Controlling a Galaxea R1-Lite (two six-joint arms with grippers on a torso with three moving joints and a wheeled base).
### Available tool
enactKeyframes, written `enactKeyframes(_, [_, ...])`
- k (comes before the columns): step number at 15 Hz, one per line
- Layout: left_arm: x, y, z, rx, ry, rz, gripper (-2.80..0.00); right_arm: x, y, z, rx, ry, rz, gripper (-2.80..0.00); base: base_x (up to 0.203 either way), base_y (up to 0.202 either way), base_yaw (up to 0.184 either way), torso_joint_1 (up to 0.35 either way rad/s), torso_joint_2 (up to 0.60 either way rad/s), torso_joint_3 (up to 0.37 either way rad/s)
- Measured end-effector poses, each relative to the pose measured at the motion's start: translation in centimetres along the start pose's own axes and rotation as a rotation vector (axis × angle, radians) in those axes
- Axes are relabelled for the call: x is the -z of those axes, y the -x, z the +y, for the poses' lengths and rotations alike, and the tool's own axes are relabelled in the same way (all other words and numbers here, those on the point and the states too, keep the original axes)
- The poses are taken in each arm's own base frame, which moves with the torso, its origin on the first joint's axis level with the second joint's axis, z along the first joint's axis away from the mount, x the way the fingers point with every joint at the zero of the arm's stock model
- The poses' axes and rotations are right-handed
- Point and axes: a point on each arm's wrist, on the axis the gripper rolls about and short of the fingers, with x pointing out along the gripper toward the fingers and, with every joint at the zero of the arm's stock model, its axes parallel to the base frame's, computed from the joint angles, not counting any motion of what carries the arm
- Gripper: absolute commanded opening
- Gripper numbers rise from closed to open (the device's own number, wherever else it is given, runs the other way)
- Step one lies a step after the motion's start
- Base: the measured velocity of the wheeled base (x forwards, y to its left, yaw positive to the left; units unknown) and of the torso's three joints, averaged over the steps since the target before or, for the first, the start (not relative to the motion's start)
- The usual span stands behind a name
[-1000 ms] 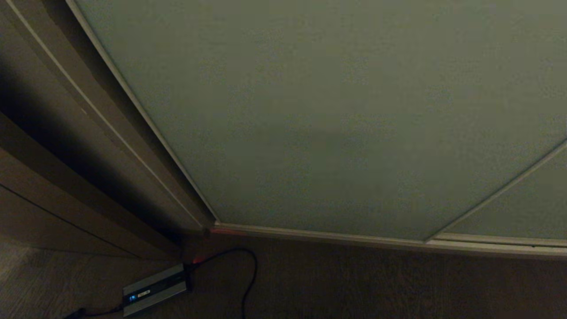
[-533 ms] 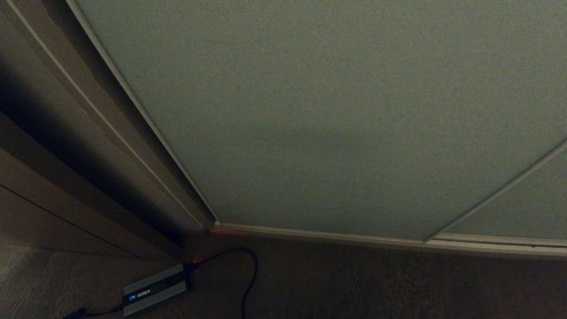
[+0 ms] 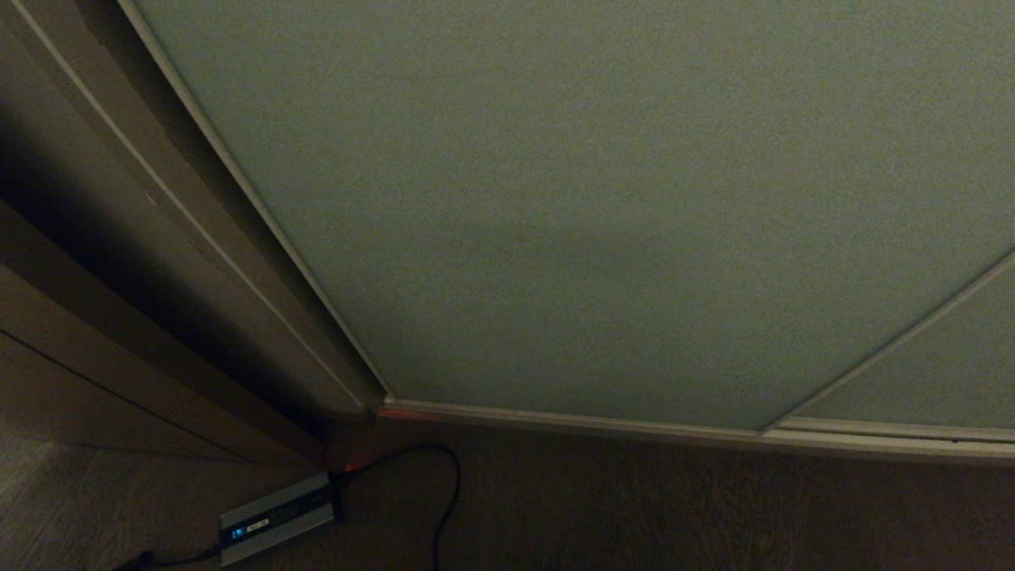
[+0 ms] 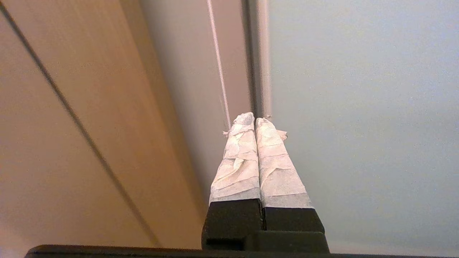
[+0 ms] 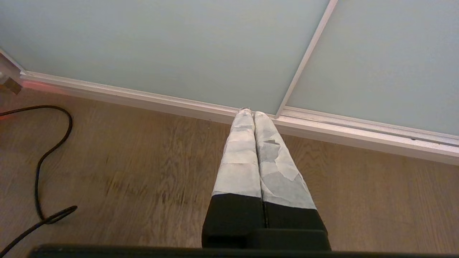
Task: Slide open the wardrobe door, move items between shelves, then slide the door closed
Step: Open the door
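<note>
The sliding wardrobe door (image 3: 618, 206) fills most of the head view as a pale grey-green panel, fully closed, its cream frame strip (image 3: 262, 214) running from the upper left down to the lower centre, where it meets the bottom track (image 3: 571, 419). No shelves and no plush toys can be seen, so presumably they lie behind the panel. In the left wrist view the left gripper (image 4: 255, 120) has its tape-wrapped fingers pressed together with nothing between them, the tips pointing at the seam where the door's edge strip (image 4: 264, 57) meets the brown wooden panel (image 4: 89, 89); whether the tips touch that seam I cannot tell. The right gripper (image 5: 250, 112) sits in the middle of its own view, fingers likewise pressed together and empty, aimed down at the track above the wooden floor (image 5: 143, 168). The main risk from here is the purchase on the door — the panel is flat and matte with no handle in view, so closed fingertips pushed against its face would likely skid rather than slide it. If the tips go into the seam off-line, they could wedge between strip and wooden panel, or scrape the tape off the fingers. A push angled inward rather than along the track might bind the door. On the floor at the lower left of the head view a small grey power adapter (image 3: 273, 519) and its black cable (image 3: 444, 500) lie close to the door's corner — any drive of the base sideways could snag them.
</note>
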Motion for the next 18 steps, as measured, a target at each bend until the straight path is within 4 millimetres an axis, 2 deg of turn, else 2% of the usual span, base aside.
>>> enactKeyframes(4, [-4.1, -6.3, 0.3, -0.055, -0.006, -0.175, -2.80, 0.0, 0.0, 0.0, 0.000, 0.000, 0.000, -2.80, 0.000, 0.000, 0.000, 0.000, 0.00, 0.000])
enactKeyframes(6, [-5.4, -9.2, 0.4, -0.067, -0.006, -0.212, -2.80, 0.0, 0.0, 0.0, 0.000, 0.000, 0.000, -2.80, 0.000, 0.000, 0.000, 0.000, 0.00, 0.000])
enactKeyframes(12, [-5.5, -16.7, 0.3, -0.064, 0.077, -0.173, -2.80, 0.0, 0.0, 0.0, 0.000, 0.000, 0.000, -2.80, 0.000, 0.000, 0.000, 0.000, 0.00, 0.000])
enactKeyframes(18, [-5.1, -22.2, 0.0, -0.052, 0.118, -0.105, -2.80, 0.0, 0.0, 0.0, 0.000, 0.000, 0.000, -2.80, 0.000, 0.000, 0.000, 0.000, 0.00, 0.000])
